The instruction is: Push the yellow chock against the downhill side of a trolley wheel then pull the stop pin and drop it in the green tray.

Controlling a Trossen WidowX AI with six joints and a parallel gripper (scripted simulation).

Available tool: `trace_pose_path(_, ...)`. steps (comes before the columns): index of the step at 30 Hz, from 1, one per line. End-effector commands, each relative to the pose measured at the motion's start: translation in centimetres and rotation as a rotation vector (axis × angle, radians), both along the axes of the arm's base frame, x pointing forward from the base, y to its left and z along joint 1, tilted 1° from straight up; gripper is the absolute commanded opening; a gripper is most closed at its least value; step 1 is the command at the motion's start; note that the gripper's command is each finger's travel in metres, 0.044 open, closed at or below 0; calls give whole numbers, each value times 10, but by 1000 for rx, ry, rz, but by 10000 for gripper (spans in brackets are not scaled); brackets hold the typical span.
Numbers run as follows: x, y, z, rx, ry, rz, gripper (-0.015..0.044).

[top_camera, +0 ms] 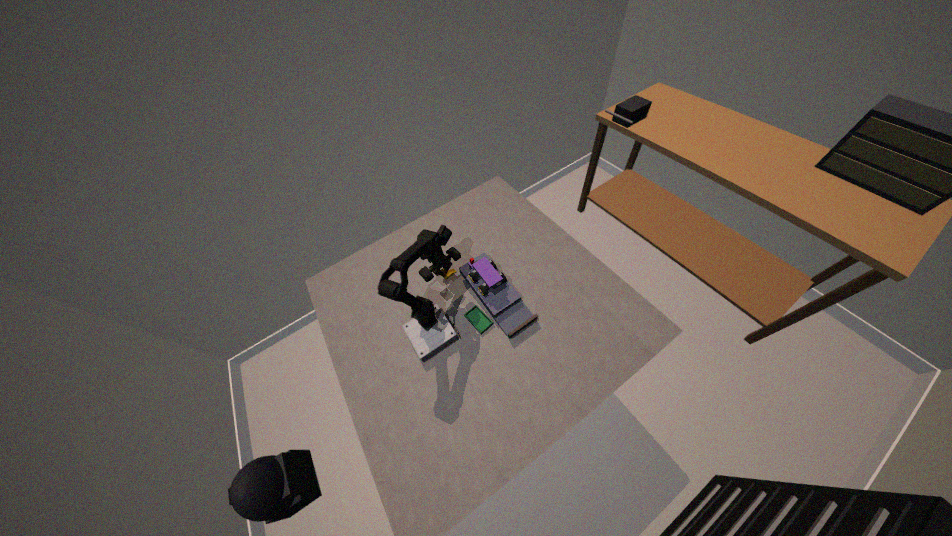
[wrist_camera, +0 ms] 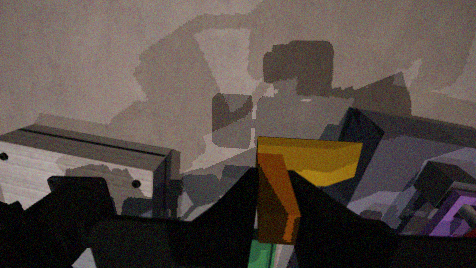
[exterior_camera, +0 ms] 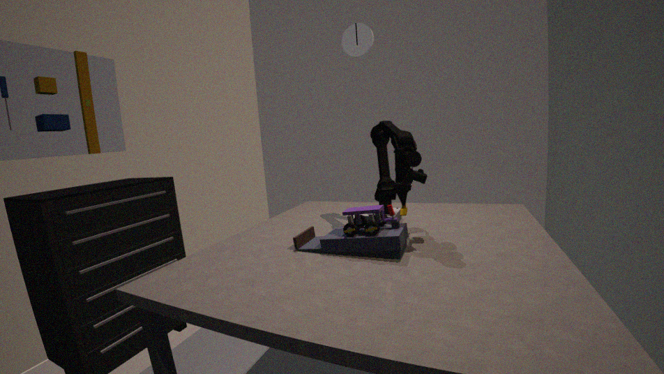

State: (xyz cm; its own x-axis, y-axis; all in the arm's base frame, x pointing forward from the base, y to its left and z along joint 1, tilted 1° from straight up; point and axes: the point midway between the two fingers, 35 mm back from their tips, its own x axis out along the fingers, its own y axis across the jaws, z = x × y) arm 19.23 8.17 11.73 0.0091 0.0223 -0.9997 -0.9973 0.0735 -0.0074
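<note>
My gripper [top_camera: 447, 268] [exterior_camera: 403, 203] [wrist_camera: 270, 177] is shut on the orange handle of the yellow chock [top_camera: 451, 272] [exterior_camera: 403, 211] [wrist_camera: 325, 161]. The chock hangs above the table, beside the ramp's uphill end. The purple trolley [top_camera: 488, 271] [exterior_camera: 363, 210] stands on the grey ramp [top_camera: 504, 302] [exterior_camera: 362, 245] [wrist_camera: 397, 155]. The stop pin's red head [top_camera: 471, 260] [exterior_camera: 390, 209] stands at the trolley's uphill end. The green tray [top_camera: 478, 320] lies beside the ramp's lower part; a piece of it [wrist_camera: 261, 254] shows at the bottom of the wrist view. The chock's rubber base is not clearly visible.
The arm's pale base plate [top_camera: 431, 338] [wrist_camera: 90, 167] is near the green tray. A brown end board [top_camera: 523, 325] [exterior_camera: 304, 237] stands at the ramp's foot. A wooden bench [top_camera: 732, 156] and a black drawer cabinet [exterior_camera: 125, 232] are away from the work table.
</note>
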Motion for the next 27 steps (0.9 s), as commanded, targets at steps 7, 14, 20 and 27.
trace_pose_path(7, 0, 1, 34, 4, -1, 3, 0)
trace_pose_path(14, -1, 1, 40, 4, -1, 3, 0)
trace_pose_path(20, -1, 1, 40, 5, 3, -143, 0)
trace_pose_path(27, -1, 1, 40, 7, 8, -384, 0)
